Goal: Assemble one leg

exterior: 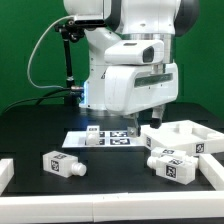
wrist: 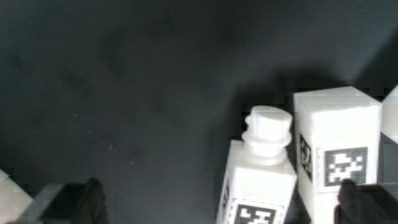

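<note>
The legs lie on their sides, three on the black table (exterior: 30,135) and one on the marker board (exterior: 105,138), so a claw coming straight down can close across any of them. A lone leg (exterior: 62,163) rests in front of the marker board toward the exterior view's left, well apart from everything else. A pair of legs (exterior: 172,168) sits in front of the board toward the exterior view's right. The big rimmed panel (exterior: 188,135) is just behind them, off the board's right end.

The arm (exterior: 125,60) leans over the table with its wrist turned so the gripper (exterior: 152,116) points straight down. The gripper hangs clear of the table, to the exterior view's right of the marker board and above that pair.

In the wrist view the leg (wrist: 260,175) lies directly beneath the claw, narrow tip pointing away from the fingers (wrist: 68,205). The fingers are spread wide and hold nothing, so the claw is released and empty.

A second white piece (wrist: 342,135) lies just beside the leg; whether the two touch cannot be told. The leg sits nearer one finger than the other. The claw would probably need a small sideways correction before descending. The crowding neighbour leaves little room for the finger on that side, so it could get nudged.
</note>
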You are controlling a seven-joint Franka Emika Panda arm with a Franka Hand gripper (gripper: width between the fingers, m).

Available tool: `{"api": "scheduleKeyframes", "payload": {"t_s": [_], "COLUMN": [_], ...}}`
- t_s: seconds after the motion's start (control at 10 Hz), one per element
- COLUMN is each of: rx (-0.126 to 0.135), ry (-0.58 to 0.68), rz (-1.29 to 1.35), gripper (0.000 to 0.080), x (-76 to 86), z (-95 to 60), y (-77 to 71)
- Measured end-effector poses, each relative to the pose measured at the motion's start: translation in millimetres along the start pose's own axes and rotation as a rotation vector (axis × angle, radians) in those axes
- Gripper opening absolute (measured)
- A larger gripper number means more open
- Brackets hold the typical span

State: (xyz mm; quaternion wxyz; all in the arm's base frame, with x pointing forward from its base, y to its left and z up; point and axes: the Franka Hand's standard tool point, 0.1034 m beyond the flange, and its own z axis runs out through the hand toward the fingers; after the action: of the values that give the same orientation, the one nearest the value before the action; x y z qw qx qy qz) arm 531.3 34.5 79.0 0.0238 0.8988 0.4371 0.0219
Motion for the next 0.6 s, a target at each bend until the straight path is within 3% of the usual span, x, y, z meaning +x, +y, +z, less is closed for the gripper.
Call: {"api": "scheduleKeyframes", "payload": {"t_s": [0.6], "rx": [0.005], "ry": [-0.004], "rz": [0.002], "gripper": [0.0650], "x": [-3.6], "z": [1.3], "y": [1.1]}}
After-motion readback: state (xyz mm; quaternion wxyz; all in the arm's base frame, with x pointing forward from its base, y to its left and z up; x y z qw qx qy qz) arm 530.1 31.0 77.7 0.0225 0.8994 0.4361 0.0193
